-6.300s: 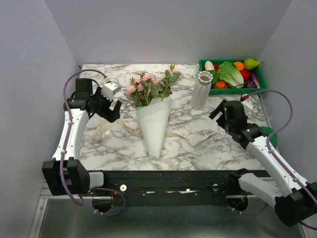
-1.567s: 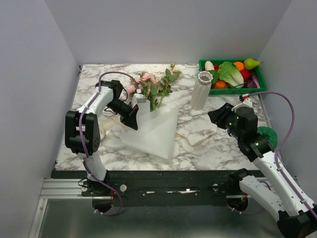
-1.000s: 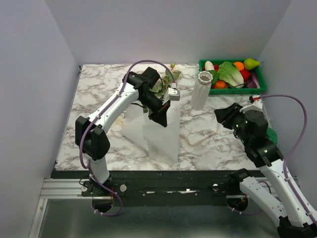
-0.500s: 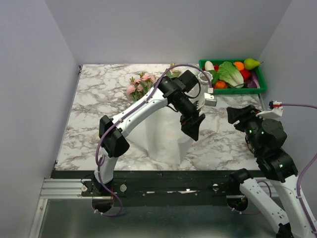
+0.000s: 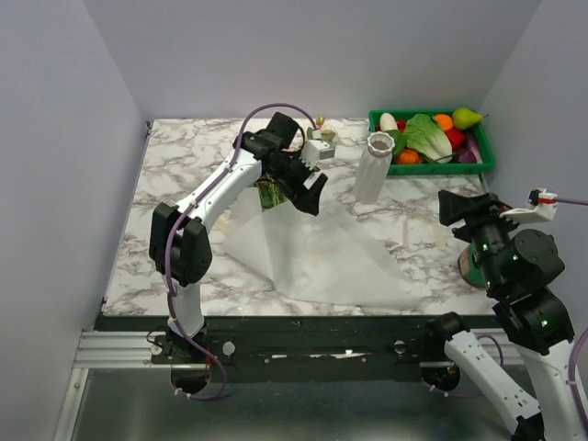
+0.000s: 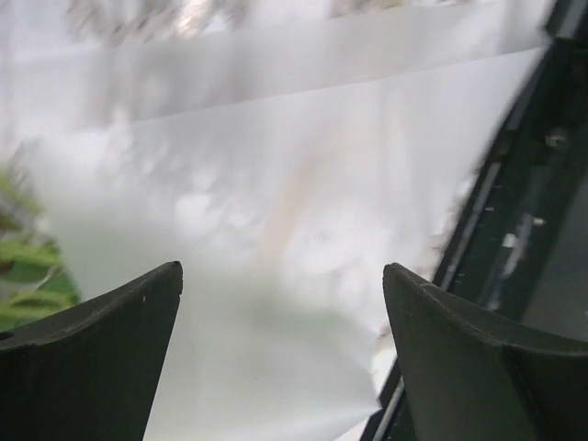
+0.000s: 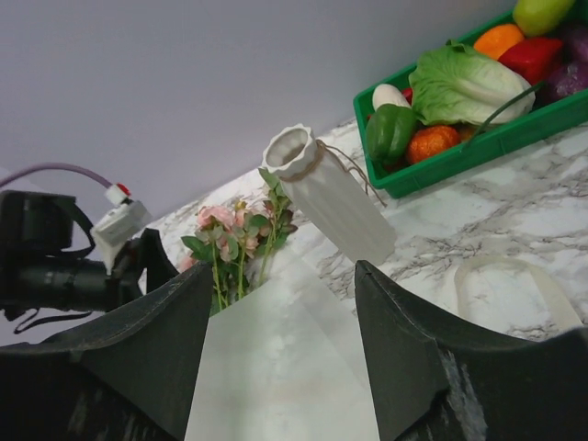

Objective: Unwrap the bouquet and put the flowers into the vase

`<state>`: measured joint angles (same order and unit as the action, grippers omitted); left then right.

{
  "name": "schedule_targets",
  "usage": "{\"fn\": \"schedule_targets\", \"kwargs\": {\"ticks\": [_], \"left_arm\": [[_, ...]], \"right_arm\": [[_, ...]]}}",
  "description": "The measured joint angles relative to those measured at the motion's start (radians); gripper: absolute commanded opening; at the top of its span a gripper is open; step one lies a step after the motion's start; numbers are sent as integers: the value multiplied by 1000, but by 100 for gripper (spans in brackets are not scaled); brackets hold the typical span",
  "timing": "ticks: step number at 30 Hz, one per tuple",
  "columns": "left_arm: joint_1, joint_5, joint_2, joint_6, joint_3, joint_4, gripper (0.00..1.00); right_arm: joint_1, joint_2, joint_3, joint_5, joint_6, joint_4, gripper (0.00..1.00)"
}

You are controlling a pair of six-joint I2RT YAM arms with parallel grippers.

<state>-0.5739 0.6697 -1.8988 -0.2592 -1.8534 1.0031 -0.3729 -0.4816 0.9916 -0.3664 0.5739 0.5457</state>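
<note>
Our left gripper (image 5: 310,195) stood spread and empty well above the table, to the right of the flowers (image 7: 228,241), which lay at the far left corner of the flattened paper (image 5: 322,262). We judged it best to pinch the whole bunch low, then carry it right to the upright vase (image 5: 372,170). Our right gripper (image 7: 283,271) was also spread and empty.

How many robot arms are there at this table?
2. The left arm stretches over the unfolded white paper by the flowers; the right arm stands raised on the right side. None seems hidden.
</note>
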Motion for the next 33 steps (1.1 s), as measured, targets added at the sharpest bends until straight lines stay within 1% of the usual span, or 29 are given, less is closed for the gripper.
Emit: {"fn": "schedule_targets", "kwargs": {"ticks": [3, 6, 15, 22, 25, 26, 27, 29, 30, 32, 33], "left_arm": [[65, -106, -3, 8, 103, -77, 99], [85, -179, -5, 10, 171, -131, 99], [97, -305, -11, 14, 211, -254, 99], [101, -345, -50, -5, 215, -244, 99], [101, -349, -56, -14, 249, -230, 98], [101, -349, -56, -15, 256, -225, 95], [101, -349, -56, -18, 265, -218, 87], [101, -350, -56, -19, 275, -206, 77], [101, -350, -56, -25, 278, -202, 62], [103, -350, -56, -25, 282, -193, 45], [104, -349, -56, -26, 282, -188, 33]], "right_arm": [[0, -2, 5, 2, 0, -2, 71], [0, -7, -5, 12, 0, -2, 72], [0, -7, -42, 46, 1, -2, 71], [0, -7, -46, 60, 1, -3, 70], [0, -7, -47, 62, 1, -3, 69], [0, -7, -47, 64, 1, -3, 68], [0, -8, -47, 65, 1, -3, 68], [0, -9, -47, 68, 1, -3, 68], [0, -9, -47, 69, 1, -4, 67], [0, -10, -49, 72, 1, -6, 67], [0, -10, -51, 74, 2, -6, 67]]}}
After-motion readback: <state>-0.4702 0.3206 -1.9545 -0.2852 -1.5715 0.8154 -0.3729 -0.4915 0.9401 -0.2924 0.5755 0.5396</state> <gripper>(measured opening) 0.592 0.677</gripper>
